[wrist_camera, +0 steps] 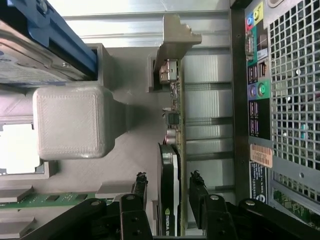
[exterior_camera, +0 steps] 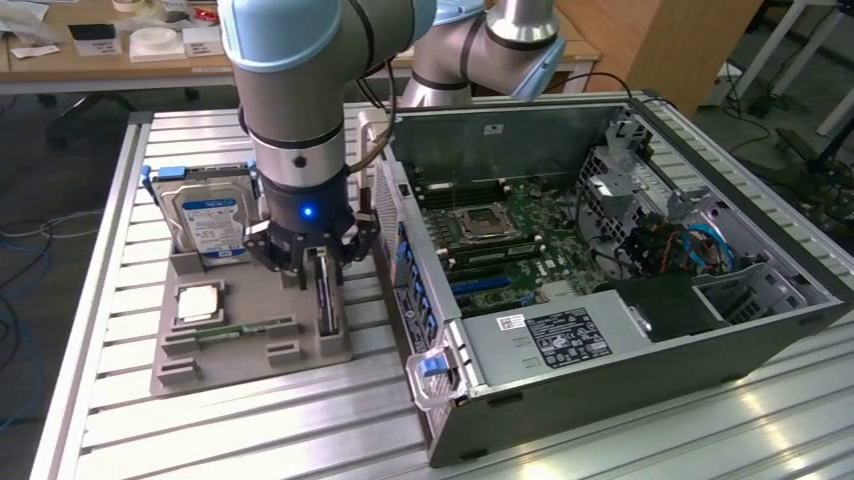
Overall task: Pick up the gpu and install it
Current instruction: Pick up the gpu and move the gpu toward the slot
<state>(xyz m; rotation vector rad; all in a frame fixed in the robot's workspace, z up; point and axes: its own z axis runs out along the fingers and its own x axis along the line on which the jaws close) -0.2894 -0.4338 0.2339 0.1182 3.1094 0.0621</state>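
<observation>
In the exterior view the open case (exterior_camera: 641,300) sits nearest on the table (exterior_camera: 267,430), and to that view's left the tool (exterior_camera: 318,265) hangs open over the gpu (exterior_camera: 324,300), which stands on edge in the grey tray (exterior_camera: 187,370); in the wrist view its fingers (wrist_camera: 140,187) flank the gpu, with gaps on both sides.

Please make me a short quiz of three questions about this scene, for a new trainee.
1. True or false: the gpu already sits inside the computer case.
2. The gripper has its jaws: A) shut on the memory stick; B) open, one on each side of the gpu; C) open inside the computer case.
3. Which part with a blue-white label stands in the grey holder?
Key: 1 false; 2 B; 3 the hard drive.
</observation>
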